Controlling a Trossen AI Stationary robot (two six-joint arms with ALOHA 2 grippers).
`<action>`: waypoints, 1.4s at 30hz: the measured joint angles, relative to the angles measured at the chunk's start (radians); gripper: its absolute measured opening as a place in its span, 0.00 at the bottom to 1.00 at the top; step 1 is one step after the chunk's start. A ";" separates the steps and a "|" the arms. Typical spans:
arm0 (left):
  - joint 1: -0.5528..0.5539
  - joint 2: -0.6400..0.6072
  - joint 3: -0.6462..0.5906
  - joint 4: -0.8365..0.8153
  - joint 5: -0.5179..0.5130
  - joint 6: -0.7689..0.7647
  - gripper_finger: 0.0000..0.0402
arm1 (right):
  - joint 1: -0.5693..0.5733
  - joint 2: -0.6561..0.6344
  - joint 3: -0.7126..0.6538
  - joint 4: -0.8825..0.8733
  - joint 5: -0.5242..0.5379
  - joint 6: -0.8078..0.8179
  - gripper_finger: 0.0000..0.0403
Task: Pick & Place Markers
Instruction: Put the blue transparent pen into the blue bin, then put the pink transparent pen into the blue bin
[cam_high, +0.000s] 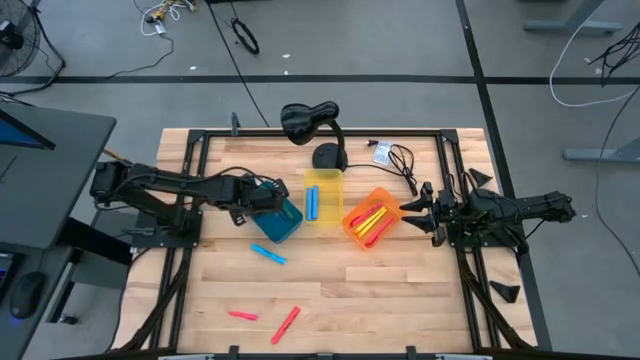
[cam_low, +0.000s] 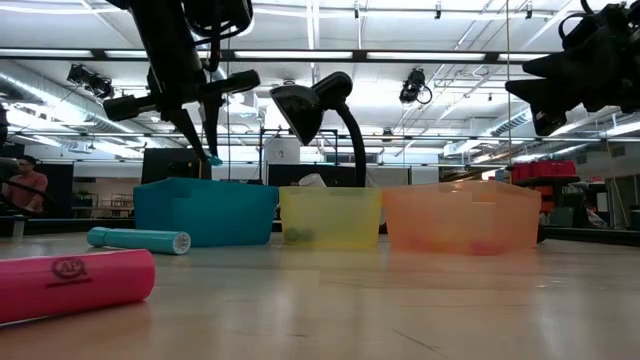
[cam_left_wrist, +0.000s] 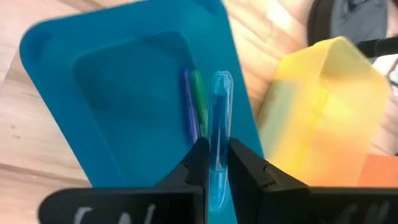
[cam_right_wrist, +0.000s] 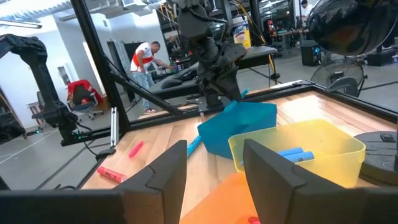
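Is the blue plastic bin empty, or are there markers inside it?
Not empty. The blue plastic bin has a purple marker and a green marker lying side by side on its floor, seen from the left wrist.

in front of the yellow bin (cam_high: 323, 195) the desk (cam_high: 400, 290) lies open, apart from three loose markers; blue bin (cam_high: 280, 222) and orange bin (cam_high: 371, 218) flank it, a lamp (cam_high: 312, 128) stands behind.

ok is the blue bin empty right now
No, the left wrist view shows a purple marker and a green marker lying inside the blue bin.
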 joint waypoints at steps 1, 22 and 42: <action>0.000 0.010 0.000 0.001 0.007 -0.006 0.10 | 0.000 0.000 0.000 0.000 0.000 0.000 0.40; -0.003 0.142 -0.001 0.065 0.087 -0.066 0.09 | 0.000 0.000 0.000 0.002 0.000 0.000 0.40; -0.002 0.145 0.000 0.073 0.077 -0.031 0.33 | 0.000 0.000 0.000 0.002 0.000 0.000 0.40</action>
